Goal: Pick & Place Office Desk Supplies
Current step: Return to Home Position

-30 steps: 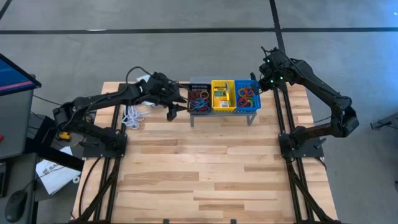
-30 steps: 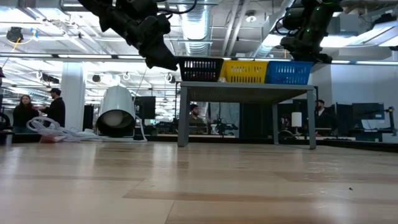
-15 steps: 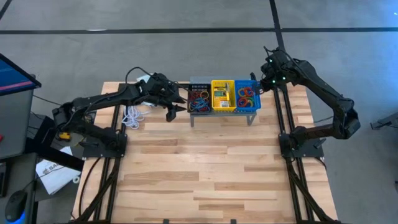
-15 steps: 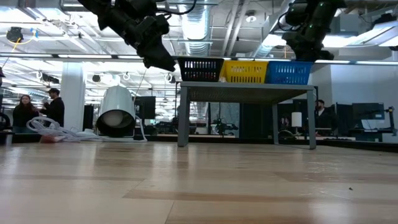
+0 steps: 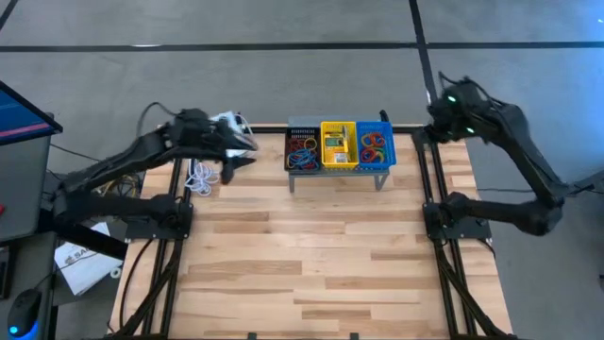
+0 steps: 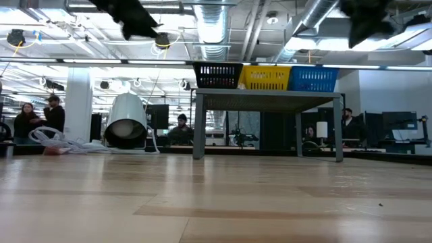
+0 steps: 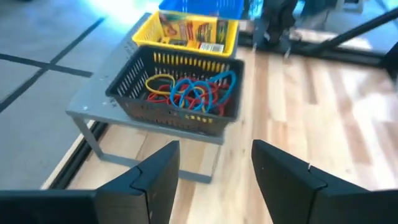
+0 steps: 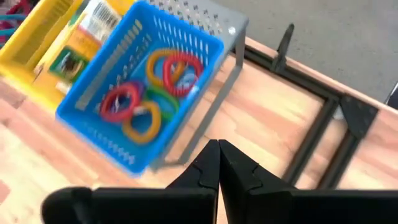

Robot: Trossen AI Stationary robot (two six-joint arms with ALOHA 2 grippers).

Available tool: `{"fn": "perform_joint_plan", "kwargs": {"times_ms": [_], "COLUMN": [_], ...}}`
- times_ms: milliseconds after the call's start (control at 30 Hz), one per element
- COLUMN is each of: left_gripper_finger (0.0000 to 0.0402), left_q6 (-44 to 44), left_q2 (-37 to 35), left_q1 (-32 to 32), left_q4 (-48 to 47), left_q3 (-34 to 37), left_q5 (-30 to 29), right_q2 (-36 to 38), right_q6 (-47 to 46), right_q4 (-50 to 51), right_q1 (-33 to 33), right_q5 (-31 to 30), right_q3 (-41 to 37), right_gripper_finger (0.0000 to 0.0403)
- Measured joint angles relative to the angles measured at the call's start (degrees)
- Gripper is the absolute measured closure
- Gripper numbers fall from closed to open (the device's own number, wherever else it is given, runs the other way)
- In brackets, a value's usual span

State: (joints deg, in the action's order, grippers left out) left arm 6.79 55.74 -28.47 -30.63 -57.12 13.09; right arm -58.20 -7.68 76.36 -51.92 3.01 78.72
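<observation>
Three small baskets stand in a row on a grey perforated shelf at the table's far side. The black basket holds red, blue and yellow rubber bands. The yellow basket holds crayon boxes. The blue basket holds more rubber bands. My left gripper hangs open and empty in the air left of the shelf. My right gripper is shut and empty, raised to the right of the blue basket.
A white cylinder with a coiled white cord lies at the table's far left, under my left arm. The wooden tabletop stretches bare from the shelf to the near edge. People stand in the room beyond the table.
Both arms have drawn back from the baskets and risen. My left gripper has gone from beside the black basket toward the table's left edge, and my right gripper from beside the blue basket toward the right edge. The baskets and their contents have stayed put.
</observation>
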Motion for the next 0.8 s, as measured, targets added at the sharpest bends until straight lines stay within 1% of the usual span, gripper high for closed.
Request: {"fn": "perform_joint_plan", "kwargs": {"times_ms": [200,267,333,400,533,633,733,800], "left_gripper_finger": [0.0205,0.0206,0.0206,0.0206,0.0207,0.0207,0.0207,0.0207], "left_q6": [-5.79,-7.57,-8.92,-10.41,-15.56,-19.62,-21.16,-21.22], "left_q2": [-12.32,-16.09,-19.83,-24.01,-31.72,-35.41,-36.92,-37.31], "left_q1": [1.20,2.10,3.42,5.10,7.80,9.23,10.80,12.25], "left_q4": [-5.41,-7.43,-7.43,-5.84,3.59,9.48,12.26,14.38], "left_q3": [0.00,0.02,1.33,4.44,14.27,20.82,25.45,27.66], "left_q5": [0.73,0.79,0.80,0.84,0.36,-0.79,-1.57,-3.75], "right_q2": [13.72,19.56,26.01,32.59,43.80,50.21,54.60,56.80], "right_q6": [-1.45,-2.68,-4.28,-5.95,-10.84,-12.60,-10.08,-8.65], "right_q4": [4.08,4.20,2.79,0.14,-6.78,-10.85,-11.92,-13.65], "right_q1": [0.17,0.28,0.58,0.87,0.40,-2.10,-6.63,-10.15], "right_q5": [0.45,3.14,6.82,11.56,18.83,20.02,22.21,23.59], "right_q3": [-0.37,-1.46,-3.27,-6.12,-13.41,-18.94,-24.21,-27.42], "right_gripper_finger": [0.0403,0.0403,0.0403,0.0403,0.0403,0.0403,0.0403,0.0403]}}
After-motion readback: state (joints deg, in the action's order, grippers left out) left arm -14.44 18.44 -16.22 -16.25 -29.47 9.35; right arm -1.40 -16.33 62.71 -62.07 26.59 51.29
